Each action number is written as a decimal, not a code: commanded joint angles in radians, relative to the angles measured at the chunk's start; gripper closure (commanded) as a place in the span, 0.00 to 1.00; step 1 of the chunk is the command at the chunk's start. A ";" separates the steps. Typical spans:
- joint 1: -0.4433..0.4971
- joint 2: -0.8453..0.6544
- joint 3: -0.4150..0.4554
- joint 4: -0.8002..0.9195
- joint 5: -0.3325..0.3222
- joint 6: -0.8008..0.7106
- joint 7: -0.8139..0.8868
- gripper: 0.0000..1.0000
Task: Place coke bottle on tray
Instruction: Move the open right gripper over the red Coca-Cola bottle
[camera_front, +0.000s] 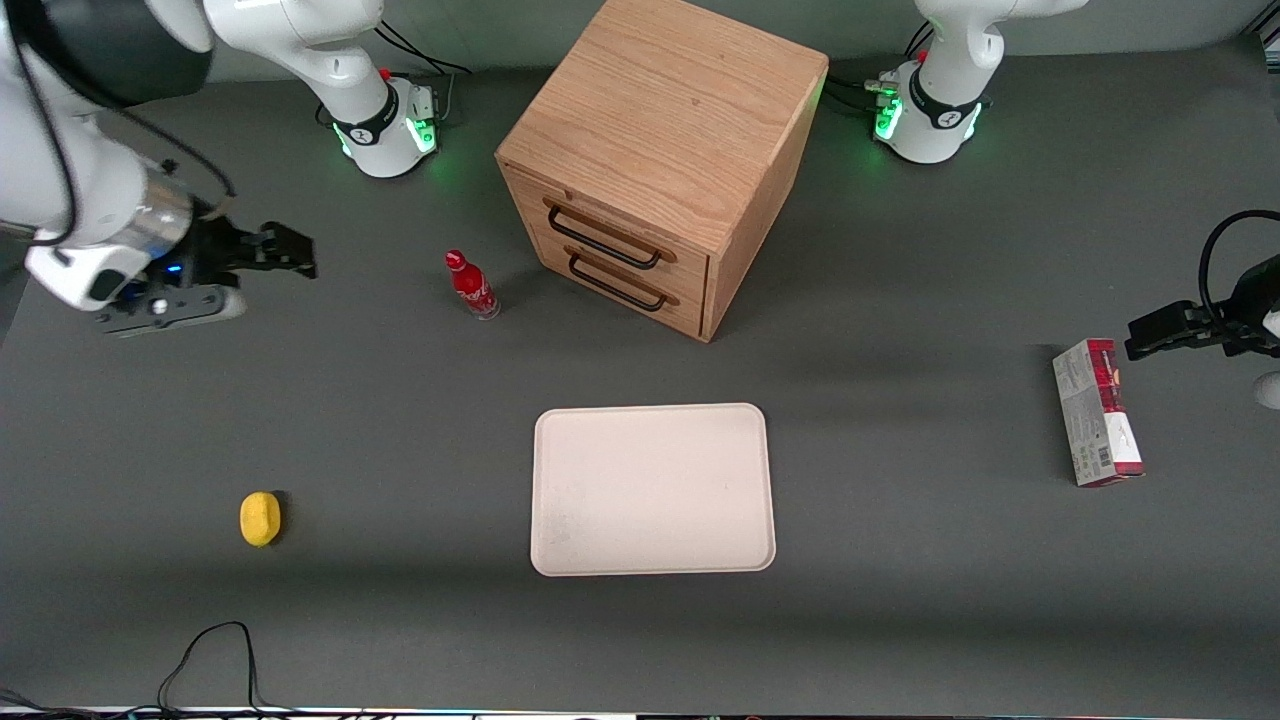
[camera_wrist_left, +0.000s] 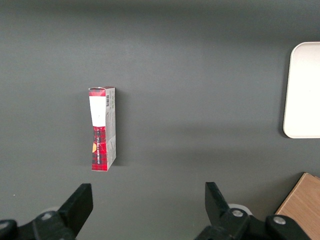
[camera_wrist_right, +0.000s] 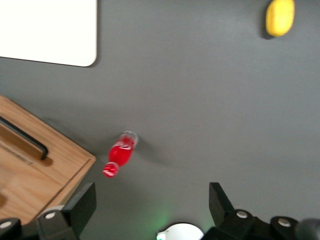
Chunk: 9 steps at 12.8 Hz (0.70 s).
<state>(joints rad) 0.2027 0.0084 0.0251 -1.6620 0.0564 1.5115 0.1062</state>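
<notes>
Front view: gripper (camera_front: 290, 252) hangs above the table toward the working arm's end, fingers spread apart, nothing held. Coke bottle (camera_front: 471, 285) stands upright beside the wooden drawer cabinet (camera_front: 655, 160), farther from the camera than the tray (camera_front: 653, 489). Advice: approach level, clamp the slim body mid-height; its glossy red plastic and narrow clear base look tippy. Tray is matte cream with a low rim.
</notes>
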 joint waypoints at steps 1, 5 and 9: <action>0.102 0.059 -0.002 0.089 0.016 -0.020 0.148 0.00; 0.167 0.094 -0.002 0.120 0.057 -0.013 0.240 0.00; 0.165 0.058 -0.011 0.029 0.059 0.019 0.214 0.00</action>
<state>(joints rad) 0.3661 0.0963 0.0208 -1.5828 0.0860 1.5126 0.3162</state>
